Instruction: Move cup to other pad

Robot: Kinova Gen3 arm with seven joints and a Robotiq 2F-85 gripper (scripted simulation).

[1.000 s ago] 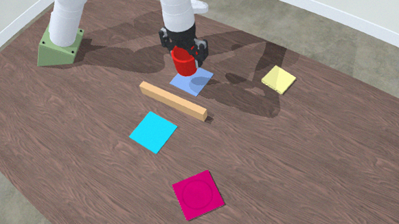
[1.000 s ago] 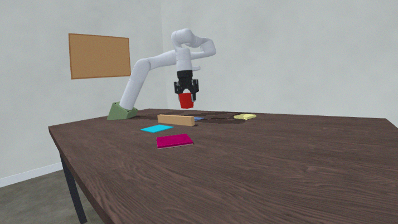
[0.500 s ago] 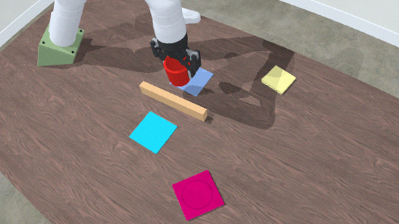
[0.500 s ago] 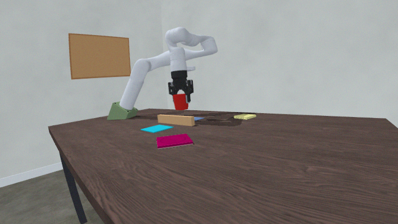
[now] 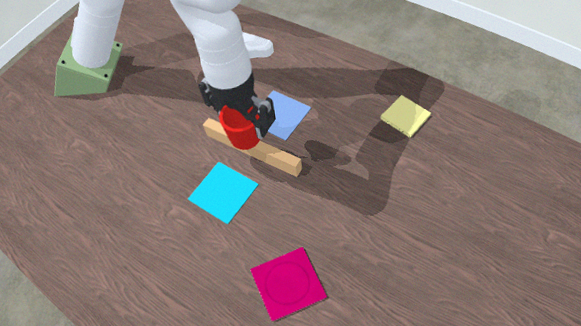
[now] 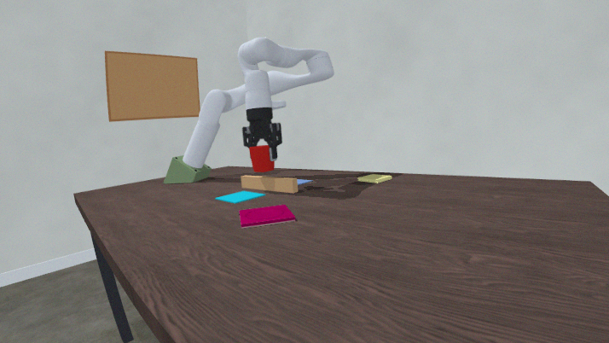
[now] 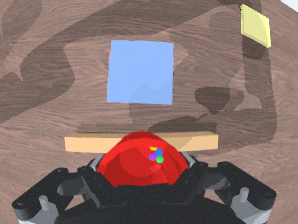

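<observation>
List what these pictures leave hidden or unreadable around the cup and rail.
- Marble count: wrist view shows only a tiny coloured cluster in the cup; too small.
- Cup base: hidden by its own wall in the top view.
- Rail: its middle is covered by the cup in top and wrist views.
- Blue pad: mostly behind the rail in the exterior view.
- Gripper: jaw tips hidden by the cup.
</observation>
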